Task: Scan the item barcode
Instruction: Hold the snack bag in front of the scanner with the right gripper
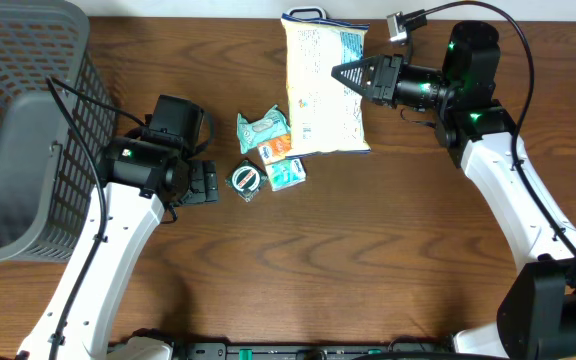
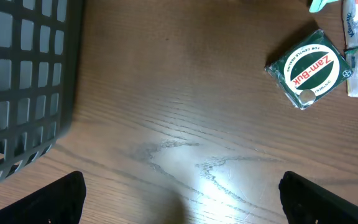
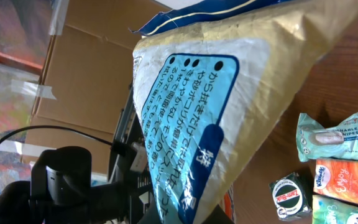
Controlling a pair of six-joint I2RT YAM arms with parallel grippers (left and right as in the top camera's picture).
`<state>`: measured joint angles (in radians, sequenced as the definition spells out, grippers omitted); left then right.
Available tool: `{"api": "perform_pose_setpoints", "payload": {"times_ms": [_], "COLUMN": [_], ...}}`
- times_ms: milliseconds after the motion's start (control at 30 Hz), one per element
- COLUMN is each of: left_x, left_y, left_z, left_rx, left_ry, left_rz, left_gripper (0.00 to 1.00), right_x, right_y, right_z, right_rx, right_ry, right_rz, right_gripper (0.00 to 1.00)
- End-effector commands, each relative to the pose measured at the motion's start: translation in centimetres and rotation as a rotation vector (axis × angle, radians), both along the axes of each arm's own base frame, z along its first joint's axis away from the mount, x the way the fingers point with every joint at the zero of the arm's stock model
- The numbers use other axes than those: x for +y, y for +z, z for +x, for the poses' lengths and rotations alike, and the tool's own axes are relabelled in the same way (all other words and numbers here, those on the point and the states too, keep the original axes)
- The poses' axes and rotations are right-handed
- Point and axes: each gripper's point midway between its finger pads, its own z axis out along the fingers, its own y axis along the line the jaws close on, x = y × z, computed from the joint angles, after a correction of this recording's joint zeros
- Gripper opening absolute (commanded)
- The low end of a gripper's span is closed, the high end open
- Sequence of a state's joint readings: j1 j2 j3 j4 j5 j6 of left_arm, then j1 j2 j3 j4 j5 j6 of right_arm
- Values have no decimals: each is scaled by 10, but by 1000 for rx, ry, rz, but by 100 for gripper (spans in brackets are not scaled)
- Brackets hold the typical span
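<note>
The snack bag (image 1: 323,85) is a flat pillow pack of pale cream-yellow. It has a dark blue band at its sealed end and a light blue panel of Japanese print. The right wrist view shows that panel close up, with four black dots along one edge. No barcode can be made out in any view.

Seen from overhead, the bag is at the 12 o'clock side of the table (image 1: 388,260). Its long axis runs from 12 to 6 o'clock, with the blue sealed end at 12. The right gripper (image 1: 340,72) reaches in from 3 o'clock, its jaws clamped on the bag's right edge.

At about 7 o'clock from the bag lie a green wipes pack (image 1: 262,130), an orange Kleenex pack (image 1: 279,148), a teal Kleenex pack (image 1: 286,174) and a green Zam-Buk tin (image 1: 246,180).

The left gripper (image 1: 208,183) is just beside the tin at its 9 o'clock, jaws spread wide and holding nothing. A grey basket (image 1: 18,120) stands at the table's 9 o'clock edge.
</note>
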<state>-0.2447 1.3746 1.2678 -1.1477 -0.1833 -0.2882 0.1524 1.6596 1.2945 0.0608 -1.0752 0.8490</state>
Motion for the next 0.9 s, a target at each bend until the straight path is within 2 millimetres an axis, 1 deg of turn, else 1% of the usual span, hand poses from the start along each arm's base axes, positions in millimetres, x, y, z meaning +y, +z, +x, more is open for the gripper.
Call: {"api": "perform_pose_setpoints", "payload": {"times_ms": [0, 133, 867], "left_x": [3, 3, 3], "left_y": [-1, -1, -1], "left_z": [0, 0, 0], "left_rx": [5, 5, 5], "left_ry": [8, 8, 8], "left_rz": [13, 13, 13], "left_gripper": [98, 98, 98], "right_x": [9, 14, 15], "right_y": [14, 13, 13], "right_z": [-10, -11, -10], "right_rx": [-24, -25, -40], "right_ry": [34, 40, 32], "right_rz": [13, 11, 2], "right_gripper": [1, 1, 1]}}
